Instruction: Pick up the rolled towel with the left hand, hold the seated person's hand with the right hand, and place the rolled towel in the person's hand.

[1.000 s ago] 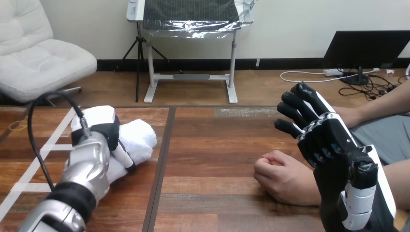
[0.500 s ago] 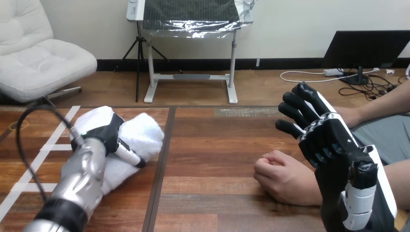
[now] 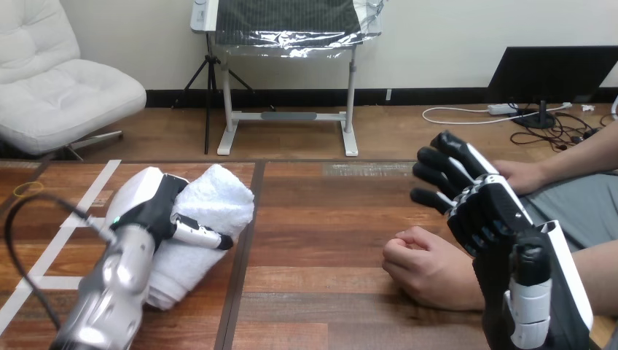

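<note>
On the table (image 3: 328, 240), left half, the towel (image 3: 218, 200) lies with its long axis slanting away rightward, the left hand (image 3: 149, 208) curled round it, thumb across. Well apart to the right, the right hand (image 3: 484, 208) hovers, fingers spread and empty, just beside the person's hand (image 3: 430, 270), a closed fist

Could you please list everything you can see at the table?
table: one, brown wood, across the view.
tape lines: several, white, table's left part.
rolled towel: one, white, on the table at left.
person's near hand: one, closed, resting on the table at right.
person's far hand: one, farther back at the right edge.
left hand: one, black and white, thumb curled over the rolled towel.
right hand: one, black and white, open, raised beside the person's near hand.
</note>
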`<act>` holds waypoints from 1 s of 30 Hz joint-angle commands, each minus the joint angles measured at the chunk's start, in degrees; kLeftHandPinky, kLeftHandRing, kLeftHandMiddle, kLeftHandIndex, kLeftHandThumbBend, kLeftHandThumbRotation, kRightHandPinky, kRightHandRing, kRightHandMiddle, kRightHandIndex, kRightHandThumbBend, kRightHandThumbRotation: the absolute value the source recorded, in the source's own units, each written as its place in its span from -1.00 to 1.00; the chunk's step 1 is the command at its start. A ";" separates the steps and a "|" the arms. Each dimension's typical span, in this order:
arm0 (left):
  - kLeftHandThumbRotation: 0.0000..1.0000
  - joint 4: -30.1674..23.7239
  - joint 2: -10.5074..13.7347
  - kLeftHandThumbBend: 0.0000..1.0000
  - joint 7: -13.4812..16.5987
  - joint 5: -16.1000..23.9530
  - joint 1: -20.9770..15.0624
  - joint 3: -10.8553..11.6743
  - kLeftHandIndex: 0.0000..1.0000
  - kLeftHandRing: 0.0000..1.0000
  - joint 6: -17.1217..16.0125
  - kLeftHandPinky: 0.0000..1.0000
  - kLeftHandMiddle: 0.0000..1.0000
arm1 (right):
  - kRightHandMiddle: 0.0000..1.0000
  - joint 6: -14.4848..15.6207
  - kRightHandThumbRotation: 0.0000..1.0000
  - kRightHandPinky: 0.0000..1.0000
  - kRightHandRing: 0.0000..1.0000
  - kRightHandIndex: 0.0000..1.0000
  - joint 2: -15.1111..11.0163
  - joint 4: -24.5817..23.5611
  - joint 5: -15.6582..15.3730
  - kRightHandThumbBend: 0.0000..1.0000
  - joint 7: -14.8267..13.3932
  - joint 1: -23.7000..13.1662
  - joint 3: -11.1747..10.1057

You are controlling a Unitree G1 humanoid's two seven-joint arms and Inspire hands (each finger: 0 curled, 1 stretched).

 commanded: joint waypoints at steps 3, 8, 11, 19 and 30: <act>-1.00 -26.44 -2.25 0.30 5.26 -8.13 7.73 10.86 -0.10 -0.35 -9.98 -0.47 -0.20 | 0.72 -0.69 0.98 0.54 0.69 0.74 -2.65 0.97 -2.36 0.52 -0.80 -6.94 -4.75; -1.00 -31.45 -4.28 0.28 6.05 -11.72 11.54 12.72 -0.12 -0.36 -14.03 -0.47 -0.21 | 0.71 -0.04 0.97 0.54 0.70 0.74 -3.77 1.58 -3.31 0.55 -1.05 -8.43 -6.23; -1.00 -33.61 -5.29 0.23 6.52 -13.55 13.55 13.45 -0.13 -0.36 -16.95 -0.47 -0.22 | 0.71 0.45 0.99 0.54 0.70 0.73 -4.39 1.77 -5.16 0.57 -1.68 -9.20 -7.30; -1.00 -39.65 -8.89 0.13 6.74 -18.83 18.55 14.93 -0.16 -0.35 -22.00 -0.45 -0.22 | 0.71 1.42 1.00 0.54 0.70 0.71 -6.40 2.72 -8.47 0.53 -2.72 -11.53 -9.55; -1.00 -44.43 -12.66 -0.02 7.43 -22.25 23.53 15.07 -0.19 -0.39 -27.43 -0.50 -0.25 | 0.70 1.39 0.98 0.50 0.68 0.67 -10.12 5.64 -10.48 0.64 -2.97 -15.30 -12.19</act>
